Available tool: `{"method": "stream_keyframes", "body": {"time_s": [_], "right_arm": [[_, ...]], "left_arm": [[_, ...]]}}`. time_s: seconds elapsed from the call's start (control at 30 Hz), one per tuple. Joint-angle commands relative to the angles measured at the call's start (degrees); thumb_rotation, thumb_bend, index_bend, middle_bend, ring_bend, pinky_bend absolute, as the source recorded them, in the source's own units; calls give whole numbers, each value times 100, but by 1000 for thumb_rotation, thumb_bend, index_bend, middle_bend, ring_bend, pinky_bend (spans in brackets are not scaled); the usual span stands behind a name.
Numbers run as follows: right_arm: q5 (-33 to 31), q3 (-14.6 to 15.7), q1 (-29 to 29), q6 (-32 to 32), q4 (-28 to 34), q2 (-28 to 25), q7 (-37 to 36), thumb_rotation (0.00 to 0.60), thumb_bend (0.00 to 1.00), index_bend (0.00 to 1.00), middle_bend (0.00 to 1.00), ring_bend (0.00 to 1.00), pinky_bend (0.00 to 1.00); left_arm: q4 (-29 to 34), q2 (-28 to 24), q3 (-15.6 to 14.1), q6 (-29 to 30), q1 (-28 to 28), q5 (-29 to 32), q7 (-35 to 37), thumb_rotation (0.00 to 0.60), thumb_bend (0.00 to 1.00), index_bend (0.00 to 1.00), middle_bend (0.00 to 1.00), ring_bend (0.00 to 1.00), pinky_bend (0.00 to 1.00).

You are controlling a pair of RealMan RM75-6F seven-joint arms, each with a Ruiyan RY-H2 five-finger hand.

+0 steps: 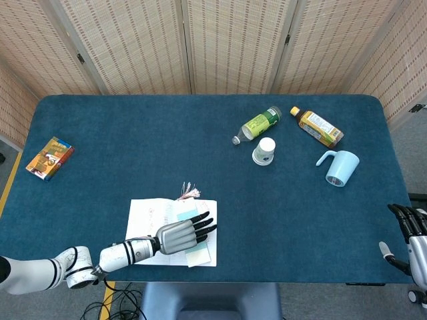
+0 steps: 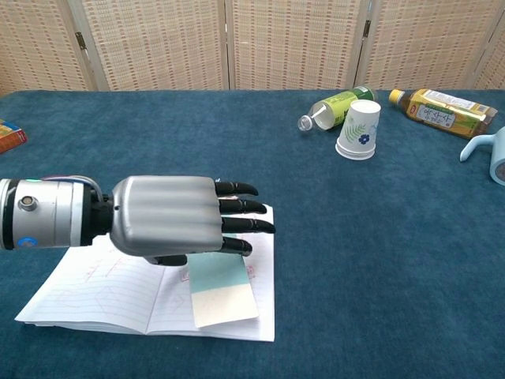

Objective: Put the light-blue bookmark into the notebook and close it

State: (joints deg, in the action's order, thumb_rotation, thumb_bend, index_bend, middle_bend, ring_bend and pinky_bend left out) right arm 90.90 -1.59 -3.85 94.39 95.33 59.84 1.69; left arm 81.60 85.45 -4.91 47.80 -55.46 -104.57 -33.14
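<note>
Lower left, the left robot hand (image 2: 170,227) hovers flat, holding nothing, over the light-blue bookmark (image 2: 222,290) on the open notebook (image 2: 102,296); lifting or closing carelessly may drag it off the page

Left hand (image 1: 181,235), fingers spread, over light-blue bookmark (image 1: 198,253) on open notebook (image 1: 148,220), near-left on table (image 1: 133,133).

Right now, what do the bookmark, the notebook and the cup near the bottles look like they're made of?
Bookmark: thin matte card, probably paper, flat, light blue fading to cream. Notebook: ruled white paper, soft-looking, pages lying open. Cup: likely paper, matte white with a printed leaf pattern, standing upside down.
</note>
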Motion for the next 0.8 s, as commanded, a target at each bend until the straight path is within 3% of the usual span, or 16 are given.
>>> {"method": "stream_keyframes", "body": {"time_s": [0.03,0.5,0.8], "right_arm": [[12,3,-11,14,3,7,3,600,209,136,178,141,205],[77,23,-87,119,53,18,63,600,209,136,177,141,205],[128,23,-45,61,14,45,28,600,209,136,177,141,205]], "left_arm": [[-7,-25,-55,4,-25,-94,-7,600,342,241,59,6,92],[-6,-213,-173,55,41,-138,132,600,342,236,38,0,92],[948,-597,-58,-504,205,857,491,600,383,200,0,0,92]]}}
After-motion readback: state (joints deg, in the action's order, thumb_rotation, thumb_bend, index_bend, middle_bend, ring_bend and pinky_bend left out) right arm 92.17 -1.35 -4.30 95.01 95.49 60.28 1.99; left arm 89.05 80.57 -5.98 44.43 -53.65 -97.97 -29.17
